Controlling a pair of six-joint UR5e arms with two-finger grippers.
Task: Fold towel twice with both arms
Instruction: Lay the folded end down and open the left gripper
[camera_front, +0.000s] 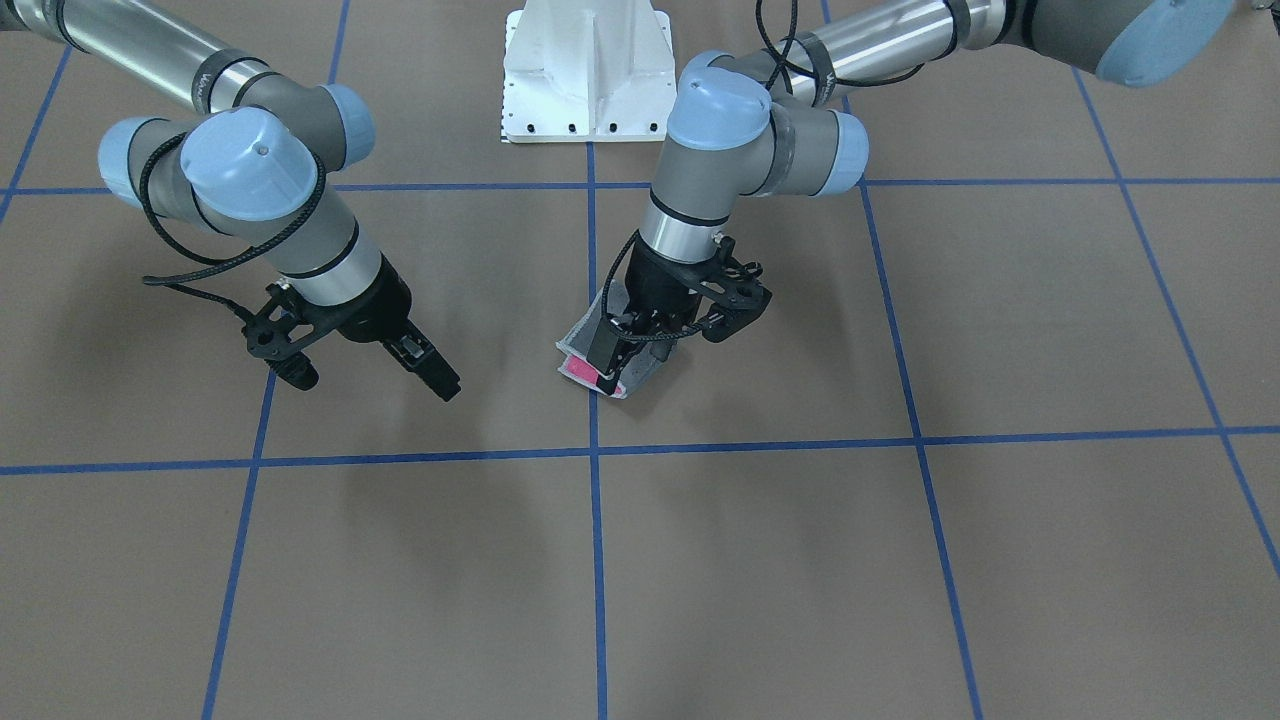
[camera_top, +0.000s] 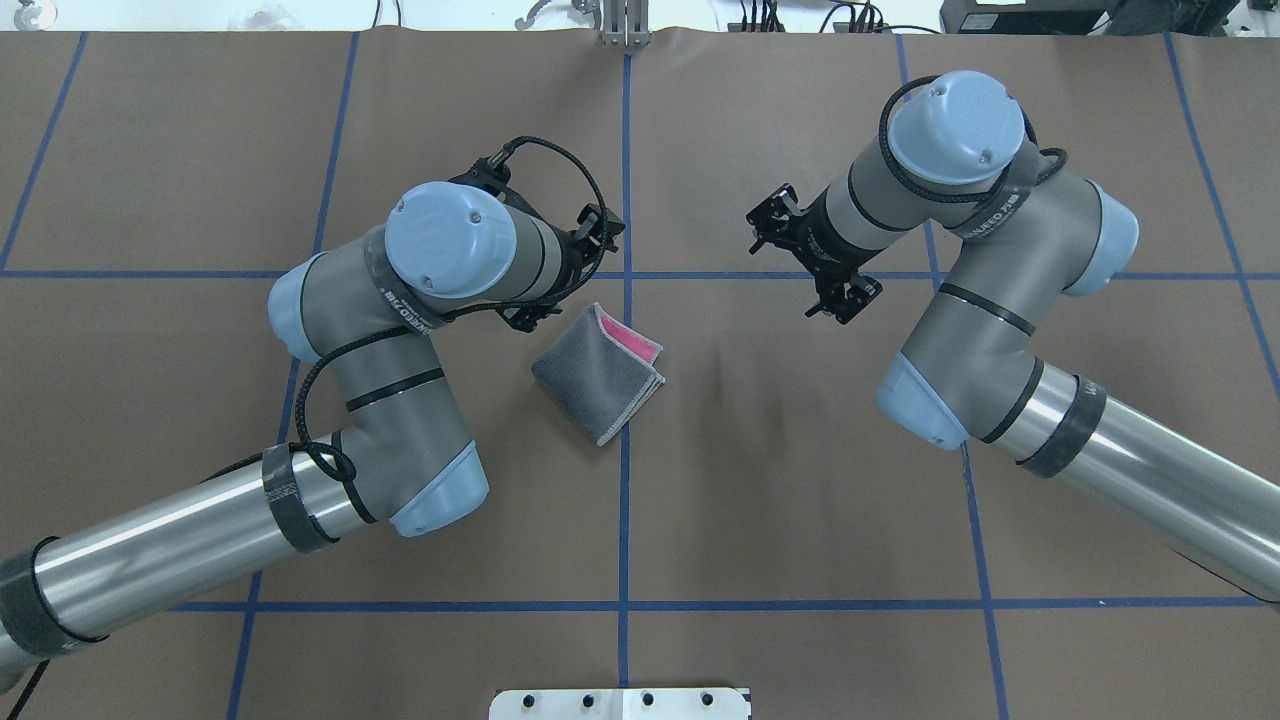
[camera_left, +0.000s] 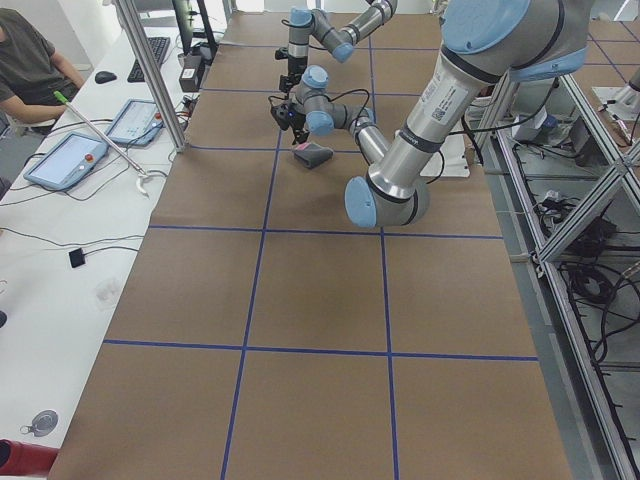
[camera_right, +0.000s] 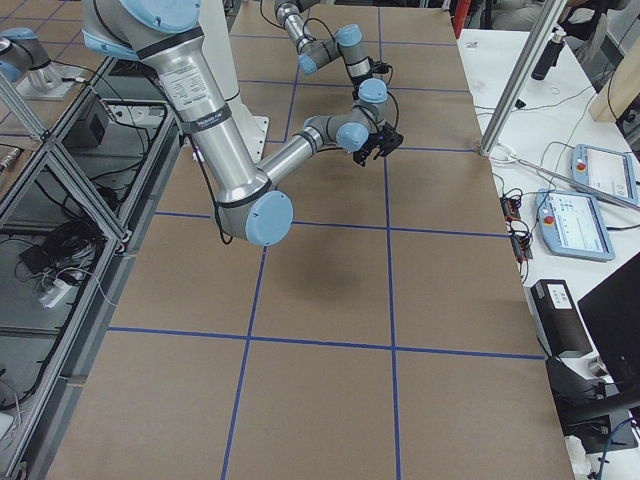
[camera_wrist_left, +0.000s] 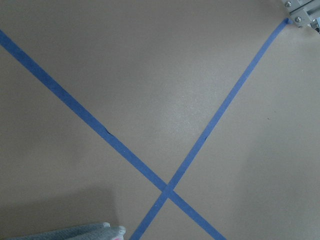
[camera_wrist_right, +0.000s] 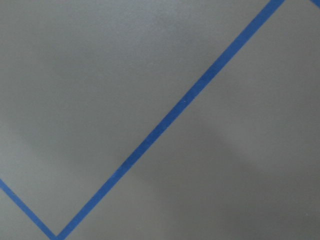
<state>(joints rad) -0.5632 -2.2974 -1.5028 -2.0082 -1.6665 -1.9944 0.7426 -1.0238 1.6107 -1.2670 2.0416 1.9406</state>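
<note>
On the table (camera_top: 800, 480), towel (camera_top: 595, 380) folded, diagonal.

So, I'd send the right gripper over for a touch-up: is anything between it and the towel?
Nothing visible. Only brown table surface lies between the right gripper and the towel; the left gripper hangs beside the towel, not in that gap.

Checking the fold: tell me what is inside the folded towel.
The towel is grey outside, and a pink strip of its inner face shows at the open edge. Nothing else shows between the layers, but the grey top layer covers most of the inside.
</note>
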